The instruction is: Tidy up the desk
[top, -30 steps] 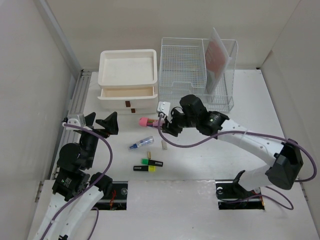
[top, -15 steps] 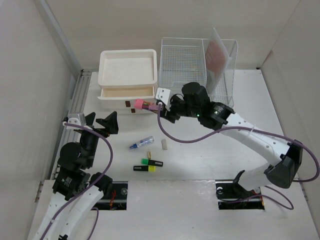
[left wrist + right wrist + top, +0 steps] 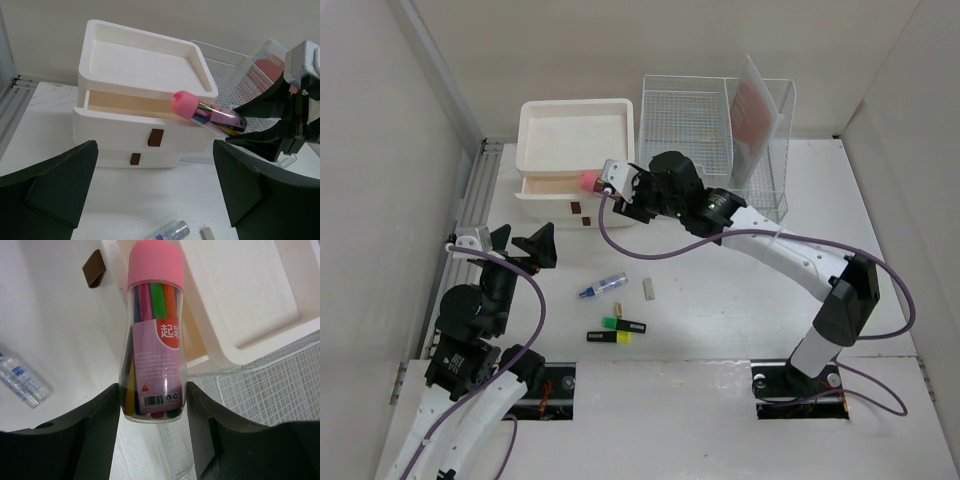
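My right gripper [image 3: 617, 193] is shut on a clear marker tube with a pink cap [image 3: 154, 335]. It holds the tube over the open top drawer [image 3: 127, 104] of the white two-drawer box [image 3: 576, 165]; the tube also shows in the left wrist view [image 3: 200, 108]. My left gripper [image 3: 525, 244] is open and empty, high at the left, facing the box. On the white desk [image 3: 720, 310] lie a clear blue-labelled tube [image 3: 602, 287], an eraser [image 3: 648, 289] and two highlighters [image 3: 618, 330].
A wire mesh tray [image 3: 686, 130] and a clear file holder with a pink sheet [image 3: 762, 130] stand at the back right of the box. A metal rail [image 3: 470, 200] runs along the left wall. Beige walls enclose the desk.
My right gripper has carried the marker tube from the desk's middle up and left to the open top drawer. The left arm has not moved.
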